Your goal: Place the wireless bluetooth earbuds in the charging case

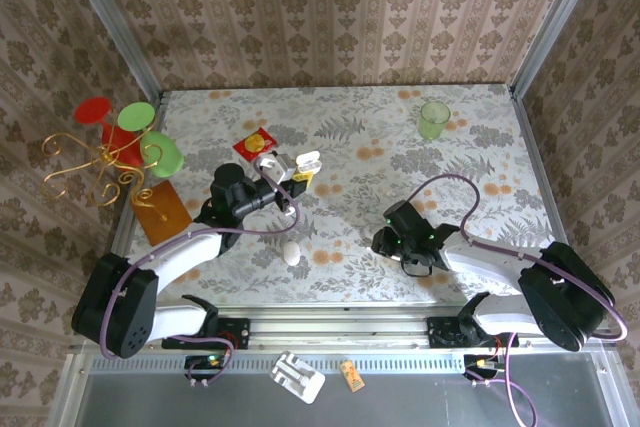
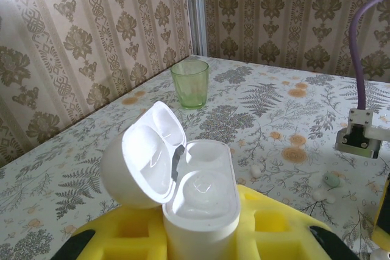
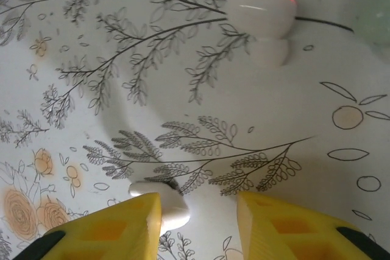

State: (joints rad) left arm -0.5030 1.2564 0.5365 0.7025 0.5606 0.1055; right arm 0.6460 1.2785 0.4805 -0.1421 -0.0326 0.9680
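The left gripper (image 1: 285,172) was clamped on the case (image 2: 201,208), its yellow fingers (image 2: 122,235) pressed against both sides of the base. The case stood upright. Its lid (image 2: 146,162) was swung open toward 9 o'clock in the left wrist view, and two hollow sockets showed. Seen from above, the case sat at about 10 o'clock from the middle of the table (image 1: 480,177).

The right gripper (image 3: 199,208) was at 4 o'clock from that middle, low over the cloth, with its jaws apart. One earbud (image 3: 163,202) lay on the table between them. It rested against the inner edge of the finger at 7 o'clock in the right wrist view and was clear of the opposite finger. The other earbud (image 3: 262,10), with a red dot lit on it, lay at 1 o'clock in that view, well apart from the gripper.

A green cup (image 1: 434,119) stood at 2 o'clock on the table. A white egg (image 1: 291,253) lay at 7 o'clock, near the left arm.
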